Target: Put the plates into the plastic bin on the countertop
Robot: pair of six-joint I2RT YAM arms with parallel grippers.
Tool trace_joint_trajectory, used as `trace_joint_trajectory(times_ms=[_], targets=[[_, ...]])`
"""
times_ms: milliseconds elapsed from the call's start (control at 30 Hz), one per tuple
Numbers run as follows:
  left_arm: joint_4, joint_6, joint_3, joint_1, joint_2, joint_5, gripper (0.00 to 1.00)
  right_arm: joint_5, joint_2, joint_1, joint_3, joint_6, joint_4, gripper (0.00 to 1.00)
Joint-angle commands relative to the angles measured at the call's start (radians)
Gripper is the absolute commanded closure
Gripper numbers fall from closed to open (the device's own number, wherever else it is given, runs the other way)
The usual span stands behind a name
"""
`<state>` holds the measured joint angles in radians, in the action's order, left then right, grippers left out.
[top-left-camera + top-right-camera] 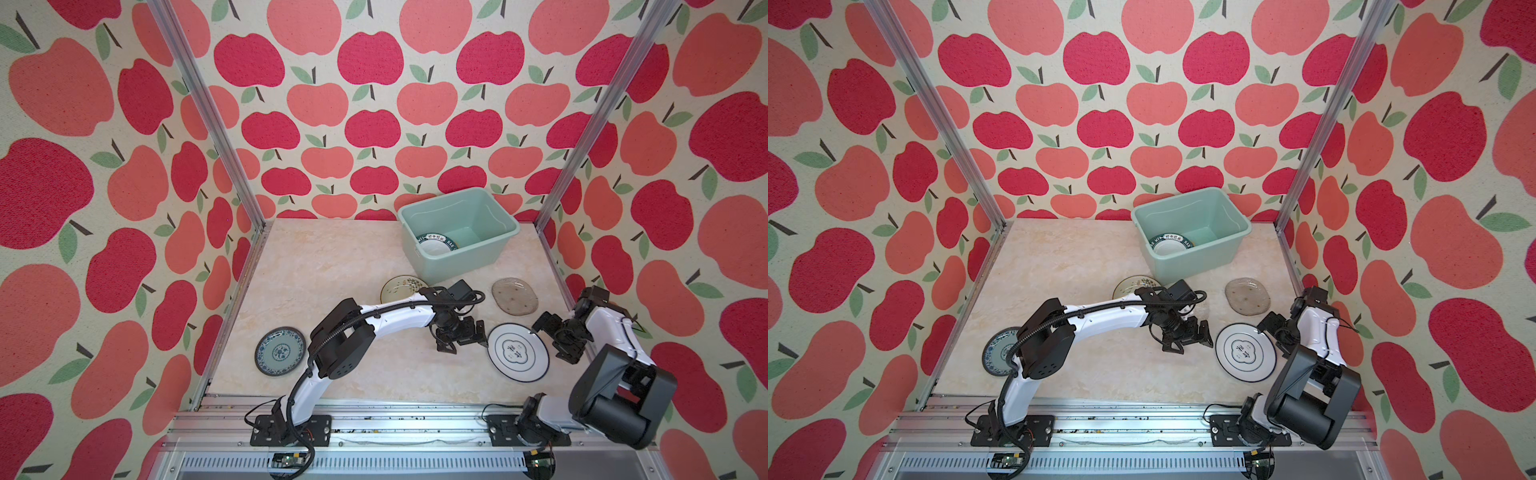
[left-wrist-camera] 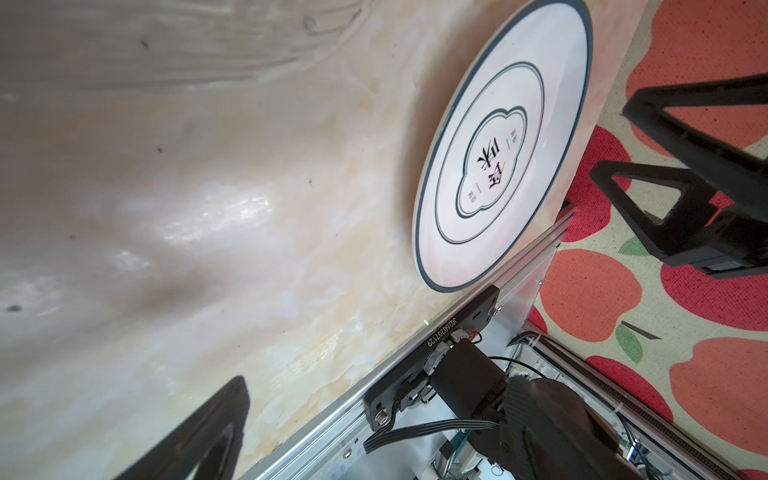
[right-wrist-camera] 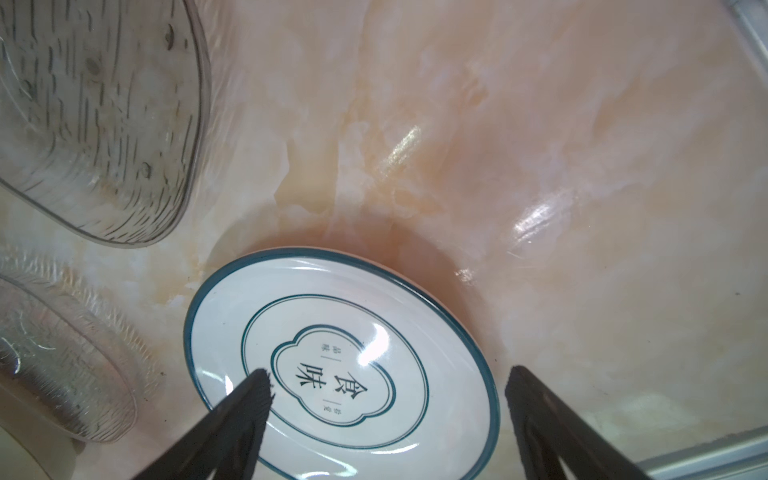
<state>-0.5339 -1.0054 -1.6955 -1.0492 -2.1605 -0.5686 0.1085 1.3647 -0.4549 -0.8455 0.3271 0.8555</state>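
One plate (image 1: pixel 434 246) lies in the bin (image 1: pixel 469 259), far right; at least four more wait on the tabletop (image 1: pixel 332 270). I see left gripper (image 1: pixel 463 343) and right gripper (image 1: pixel 549 338) wide open, empty, flanking the white plate (image 1: pixel 518 352), near right.

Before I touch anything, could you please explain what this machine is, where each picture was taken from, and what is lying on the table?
This is a robot with a left arm and a right arm, each ending in a two-fingered gripper. Two pictures look down from one camera head overhead. The other two come from cameras on the arms' wrists.

On the countertop lie a white plate, a glass plate, a cream plate and a blue-patterned plate. A lettered plate already sits inside the green bin.

The left gripper hovers beside the white plate. The right gripper straddles its rim on the other side. Both are open and hold nothing.
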Motion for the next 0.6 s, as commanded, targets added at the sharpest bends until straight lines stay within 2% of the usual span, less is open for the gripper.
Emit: trace_joint_trajectory(times_ms=[0, 567], targets=[[-0.016, -0.006, -0.027, 0.004, -0.024, -0.024, 0.02, 0.037, 0.017, -0.005, 0.007, -0.007, 0.000, 0.08], [0.007, -0.010, -0.041, 0.018, -0.046, -0.043, 0.02, 0.021, 0.099, -0.004, 0.012, -0.020, -0.011, 0.08]])
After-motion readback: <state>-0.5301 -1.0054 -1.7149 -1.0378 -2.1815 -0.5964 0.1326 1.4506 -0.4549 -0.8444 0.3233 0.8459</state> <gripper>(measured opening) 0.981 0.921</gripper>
